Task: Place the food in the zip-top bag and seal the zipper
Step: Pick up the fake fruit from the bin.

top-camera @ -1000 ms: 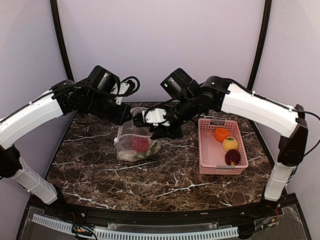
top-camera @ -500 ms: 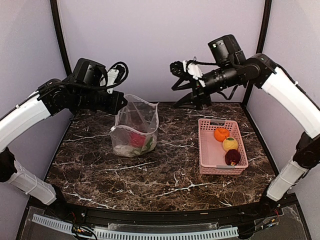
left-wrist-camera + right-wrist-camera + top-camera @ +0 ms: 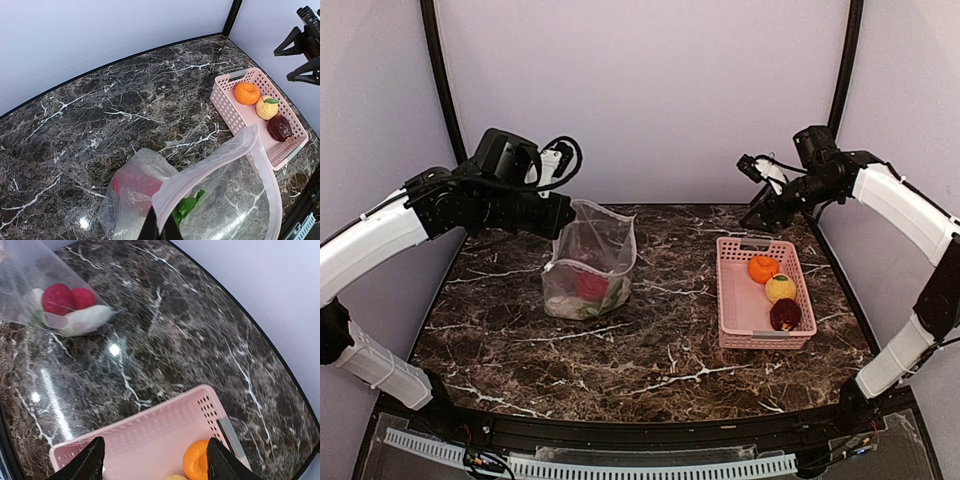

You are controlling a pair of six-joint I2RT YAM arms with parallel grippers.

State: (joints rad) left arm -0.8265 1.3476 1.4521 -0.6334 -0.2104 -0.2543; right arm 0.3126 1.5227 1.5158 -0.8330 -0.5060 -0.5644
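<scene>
Right end effector [image 3: 756, 188] had pulled back from the zip-top bag [image 3: 590, 265] to above the pink basket [image 3: 732, 310], jaws apart and empty. Orange piece [image 3: 762, 268], yellow piece [image 3: 780, 288] and maroon piece [image 3: 784, 315] were not yet moved. Left end effector [image 3: 160, 227] was clamped on the zipper [image 3: 215, 160], holding the bag open on the counter [image 3: 660, 350]. Red pieces [image 3: 62, 299] showed through the film; the white ones were hard to count.

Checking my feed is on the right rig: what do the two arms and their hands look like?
The left arm and right arm have white shells with black joints and loose black cables near the wrists. The left hand and right hand are black, each with two slim fingers.
</scene>
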